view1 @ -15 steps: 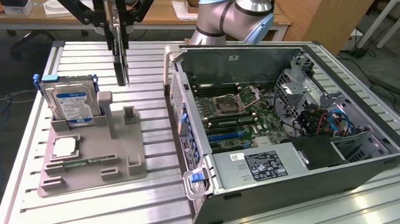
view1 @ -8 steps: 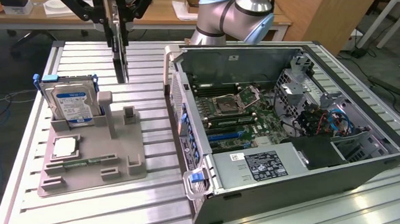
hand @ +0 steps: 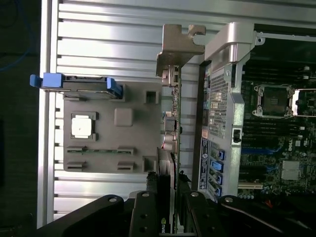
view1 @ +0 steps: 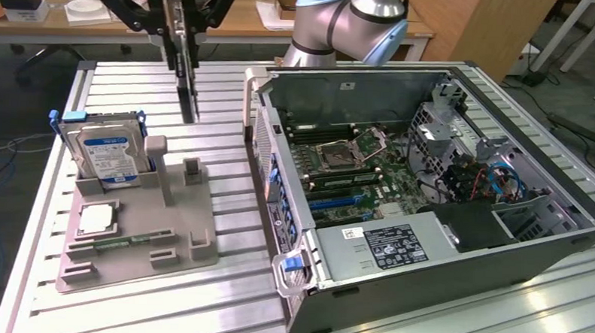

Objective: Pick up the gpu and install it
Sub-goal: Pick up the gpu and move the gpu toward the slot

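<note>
Claw (view1: 186, 30) holds gpu (view1: 189, 86) above ribbed metal table (view1: 170, 315) (wooden desk (view1: 234, 24) behind)

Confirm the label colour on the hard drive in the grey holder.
Blue with white, on the hard drive; exterior view shows it best.

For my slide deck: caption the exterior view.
The gripper holds the gpu vertical above the table, between the grey parts holder and the open computer case.

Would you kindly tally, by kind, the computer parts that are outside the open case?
gpu: 1
hard drive: 1
processor chip: 1
memory stick: 1
Total: 4
</note>
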You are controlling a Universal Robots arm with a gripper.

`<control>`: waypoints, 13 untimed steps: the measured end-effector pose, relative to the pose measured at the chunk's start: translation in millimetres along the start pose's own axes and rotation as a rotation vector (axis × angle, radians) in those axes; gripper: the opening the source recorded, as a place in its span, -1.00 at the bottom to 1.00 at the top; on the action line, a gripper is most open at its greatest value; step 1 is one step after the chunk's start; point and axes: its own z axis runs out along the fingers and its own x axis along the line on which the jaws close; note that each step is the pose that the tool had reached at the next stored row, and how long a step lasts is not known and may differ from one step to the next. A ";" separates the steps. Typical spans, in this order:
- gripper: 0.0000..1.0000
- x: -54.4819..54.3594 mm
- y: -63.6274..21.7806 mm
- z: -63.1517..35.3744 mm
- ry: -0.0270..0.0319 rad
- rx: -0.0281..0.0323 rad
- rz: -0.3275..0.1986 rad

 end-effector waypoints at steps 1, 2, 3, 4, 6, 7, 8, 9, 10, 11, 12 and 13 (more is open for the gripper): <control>-0.48 -2.7 -0.1 0.2 0.0001 0.0001 0.000; -0.48 -5.3 -0.2 0.5 0.0000 0.0000 0.000; -0.48 -7.7 -0.3 0.8 0.0001 0.0000 0.000; -0.48 -10.0 -0.4 1.2 0.0001 0.0001 0.000; -0.48 -13.0 -0.5 2.5 0.0001 0.0001 -0.001; -0.48 -14.3 -0.6 3.2 0.0001 0.0000 -0.002; -0.48 -15.5 -0.6 3.7 0.0001 -0.0001 -0.003; -0.48 -16.4 -0.6 3.9 0.0001 -0.0001 -0.004; -0.48 -17.0 -0.7 4.1 0.0001 -0.0001 -0.005; -0.48 -17.7 -0.7 4.2 0.0001 -0.0001 -0.005; -0.48 -18.4 -0.7 4.3 0.0001 0.0002 -0.006; -0.48 -19.4 -0.7 4.3 0.0002 0.0003 -0.006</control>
